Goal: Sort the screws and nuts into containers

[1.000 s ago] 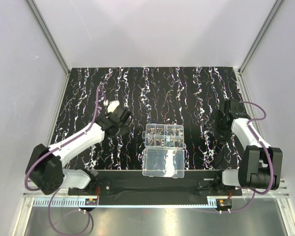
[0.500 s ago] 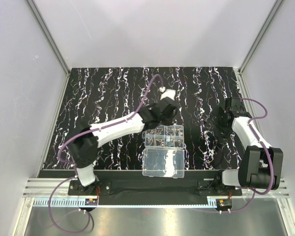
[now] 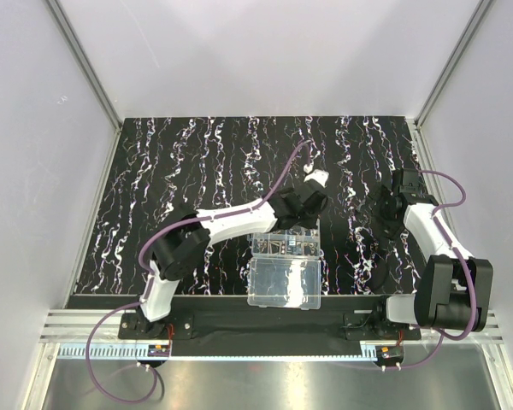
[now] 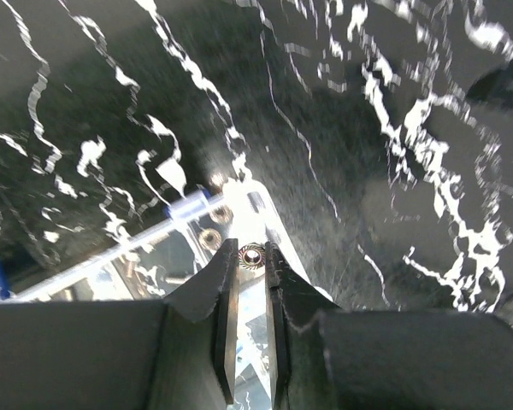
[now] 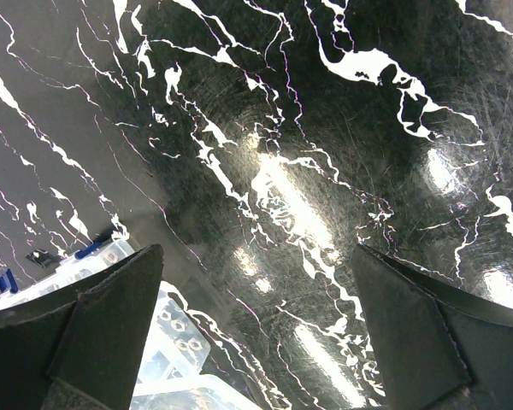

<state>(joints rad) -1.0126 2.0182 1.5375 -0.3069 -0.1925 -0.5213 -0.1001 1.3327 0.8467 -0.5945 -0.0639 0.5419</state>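
Your left gripper (image 4: 251,261), pinched shut on a nut (image 4: 251,254), hangs over the box's (image 4: 111,253) corner cell, with the drop straight below; your right gripper (image 5: 256,252) is wide open and empty.

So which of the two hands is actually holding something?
The left hand: a tiny nut is pinched between its fingertips above the box. The right hand is open, holding nothing.

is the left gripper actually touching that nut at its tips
Touching. The left wrist view shows the nut pinched between the left gripper's two fingertips, with no gap on either side.
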